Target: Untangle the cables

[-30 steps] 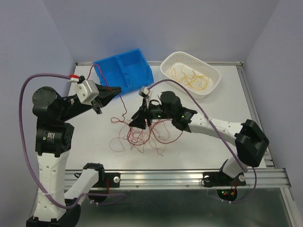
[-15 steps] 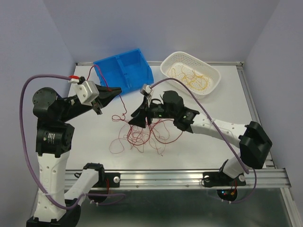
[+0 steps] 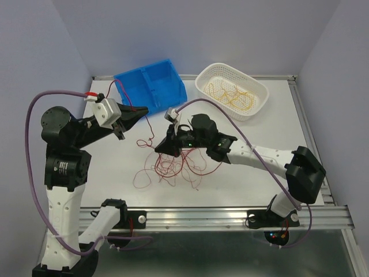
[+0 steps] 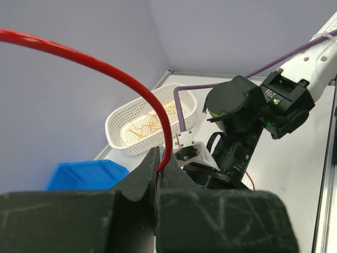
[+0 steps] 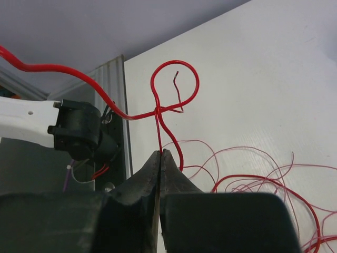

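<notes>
Two claws are in view, and both are clenched on a thin red wire. Your left claw (image 3: 140, 111) (image 4: 157, 158) is held above the table (image 3: 277, 127). Its jaws are pressed together on a red cable (image 3: 148, 124) (image 4: 152, 100) that arches up from the tips in the left wrist view. Seen from above, this cable drops from the claw towards the red tangle (image 3: 173, 166), which lies on the table below and to the right of that claw.

Your right claw (image 3: 164, 148) (image 5: 159, 154) is held well above the edge of the tangle, jaws closed on a looped strand (image 5: 158, 124). The strand rises straight from the tips and crosses itself just above them into a small ring with a loose end inside it. More red loops (image 5: 253, 163) lie flat to the right of this claw.

Yellow cables (image 3: 232, 92) rest in the white basket (image 3: 259, 105), well beyond the right claw. A blue bin (image 3: 151, 83) stands just beyond the left claw.
</notes>
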